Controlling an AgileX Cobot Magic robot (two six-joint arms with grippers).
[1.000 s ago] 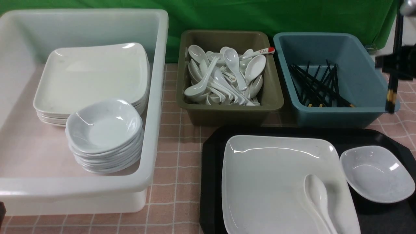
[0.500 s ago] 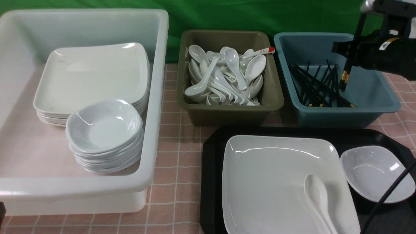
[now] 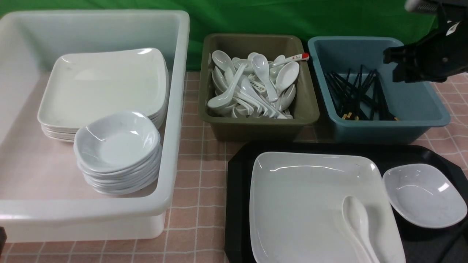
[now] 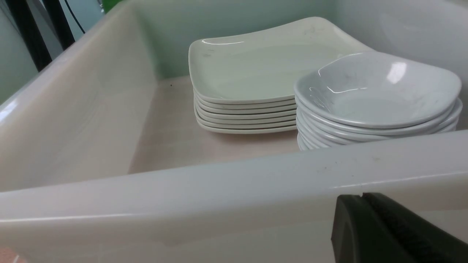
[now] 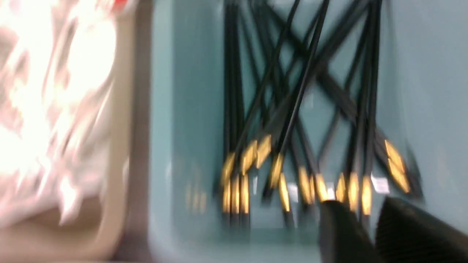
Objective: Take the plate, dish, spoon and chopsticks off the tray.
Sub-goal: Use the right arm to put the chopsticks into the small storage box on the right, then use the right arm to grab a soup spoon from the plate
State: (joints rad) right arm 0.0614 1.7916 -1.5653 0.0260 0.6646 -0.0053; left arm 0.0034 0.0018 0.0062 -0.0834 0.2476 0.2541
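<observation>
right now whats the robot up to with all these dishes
It is clearing the tray. The right gripper is above the blue bin, holding nothing, with black chopsticks lying inside the bin. The plate, with the spoon on it, and the dish are not yet cleared. The left gripper is shut and empty, by the white tub.

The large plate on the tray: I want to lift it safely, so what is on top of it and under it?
The spoon lies on the plate. Beneath is the black tray; anything else under the plate is hidden.
</observation>
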